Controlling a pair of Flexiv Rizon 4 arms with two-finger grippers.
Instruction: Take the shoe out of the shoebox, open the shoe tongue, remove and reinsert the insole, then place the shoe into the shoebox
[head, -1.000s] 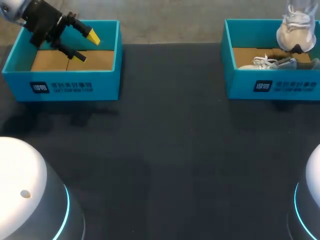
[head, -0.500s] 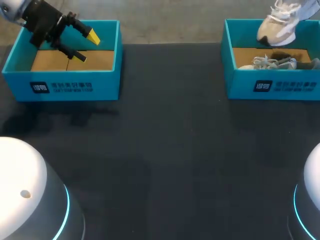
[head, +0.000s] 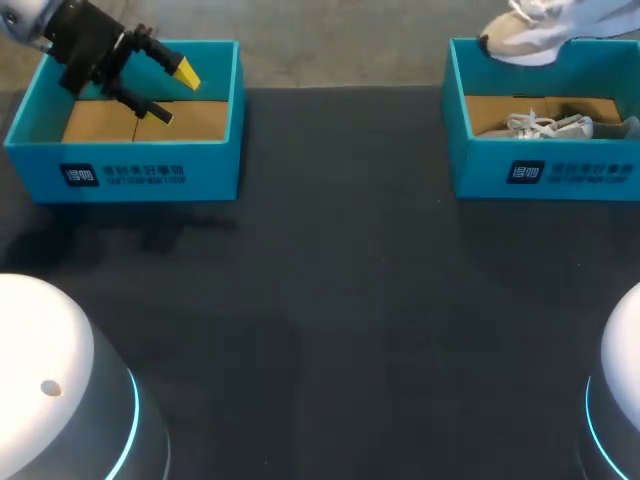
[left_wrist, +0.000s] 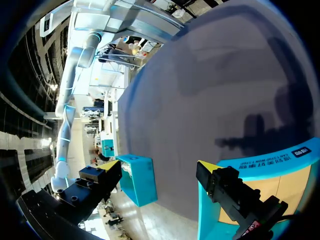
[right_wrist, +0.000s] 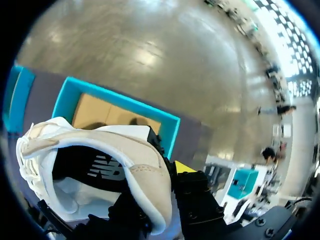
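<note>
Dark counter carries two teal shoeboxes, well apart. L shoebox sits directly under the L fingers. R shoebox is below and ahead of the R fingers.

Shoe, white w/ tan panels, hangs in the air over the R shoebox's far rim, not touching it, toe end pointing away from the R fingers. Second shoe lies inside the R shoebox, laces showing.

R fingers: clamped on the shoe at its heel collar. One yellow-tipped finger presses the outside of the heel. The other is prob. inside the opening, mostly hidden by the shoe, so its contact is hard to make out. In the head view the R fingers are out of frame and the shoe's heel end is cut off.

L fingers: spread wide, holding and touching nothing, over the L shoebox's cardboard floor. The R shoebox shows far off between them in the L wrist view.
</note>
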